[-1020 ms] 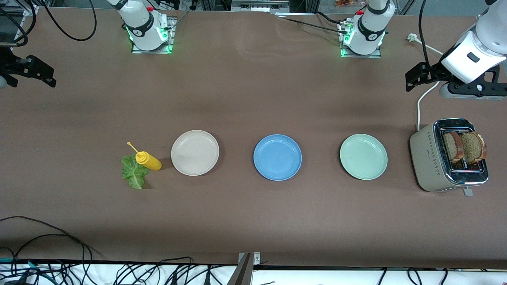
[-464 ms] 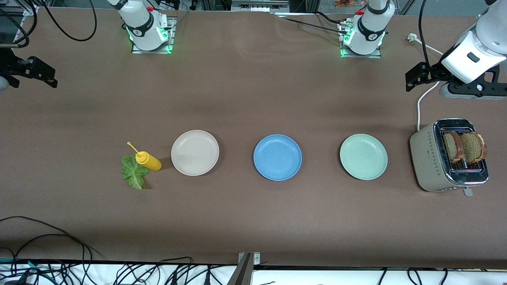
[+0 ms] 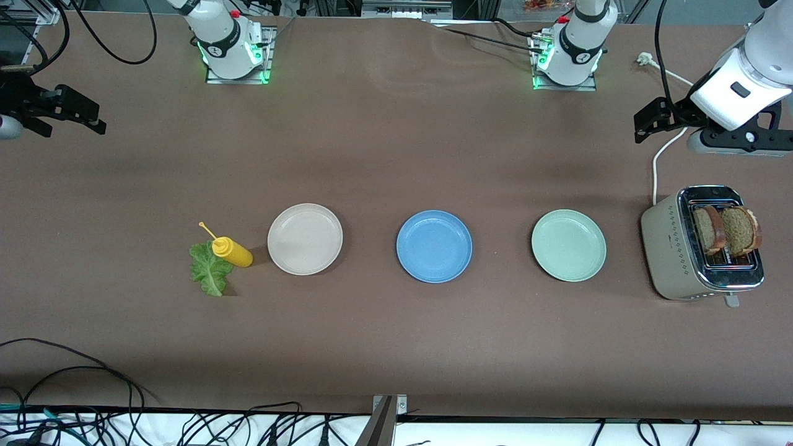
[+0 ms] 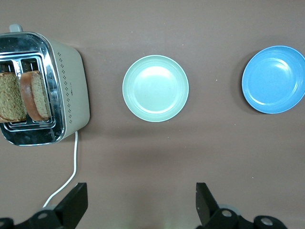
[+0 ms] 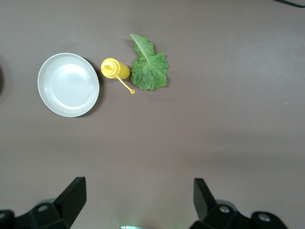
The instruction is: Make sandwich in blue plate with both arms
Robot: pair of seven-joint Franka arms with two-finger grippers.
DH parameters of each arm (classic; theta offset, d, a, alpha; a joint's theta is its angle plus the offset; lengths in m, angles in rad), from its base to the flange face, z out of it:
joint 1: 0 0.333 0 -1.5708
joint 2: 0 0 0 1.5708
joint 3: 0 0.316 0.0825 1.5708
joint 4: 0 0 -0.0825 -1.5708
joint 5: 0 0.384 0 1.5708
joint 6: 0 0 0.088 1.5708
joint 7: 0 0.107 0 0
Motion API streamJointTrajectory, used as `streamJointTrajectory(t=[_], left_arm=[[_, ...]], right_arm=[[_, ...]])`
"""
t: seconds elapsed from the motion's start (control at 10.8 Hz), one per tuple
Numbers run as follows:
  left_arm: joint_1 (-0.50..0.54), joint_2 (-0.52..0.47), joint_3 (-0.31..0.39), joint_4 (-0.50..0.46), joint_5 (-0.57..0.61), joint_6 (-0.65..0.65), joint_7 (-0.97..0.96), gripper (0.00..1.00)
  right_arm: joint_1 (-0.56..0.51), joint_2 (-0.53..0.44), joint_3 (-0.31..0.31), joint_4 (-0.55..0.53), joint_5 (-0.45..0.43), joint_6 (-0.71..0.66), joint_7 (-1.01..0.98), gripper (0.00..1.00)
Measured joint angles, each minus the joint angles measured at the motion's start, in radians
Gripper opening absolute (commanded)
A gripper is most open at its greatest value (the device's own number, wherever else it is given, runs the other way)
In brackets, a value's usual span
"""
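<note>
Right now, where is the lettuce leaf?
The lettuce leaf lies on the table toward the right arm's end, touching the yellow squeeze bottle, which lies beside the cream-white plate.

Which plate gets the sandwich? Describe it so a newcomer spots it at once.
Three round plates sit in a row across the middle of the brown table, between a toaster at the left arm's end and a yellow bottle at the right arm's end. Take the middle one, the blue plate. Its neighbours are a cream plate and a pale green plate.

Lettuce leaf (image 5: 149,66) touching yellow bottle (image 5: 115,68), cream plate (image 5: 68,84) beside
</note>
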Motion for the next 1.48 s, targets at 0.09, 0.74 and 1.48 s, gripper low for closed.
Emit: streamJointTrajectory(t=[0.09,0.74,1.48], left_arm=[[0.0,0.0,0.0,0.0,0.0,0.0,0.0,1.0],[0.0,0.0,0.0,0.0,0.0,0.0,0.0,1.0],[0.0,0.0,0.0,0.0,0.0,0.0,0.0,1.0]], right_arm=[[0.0,0.0,0.0,0.0,0.004,0.0,0.0,1.0],[-0.006,0.002,-0.014,0.0,0.005,-0.007,0.0,1.0],[-0.006,0.012,-0.018,0.001,0.003,-0.007,0.0,1.0]])
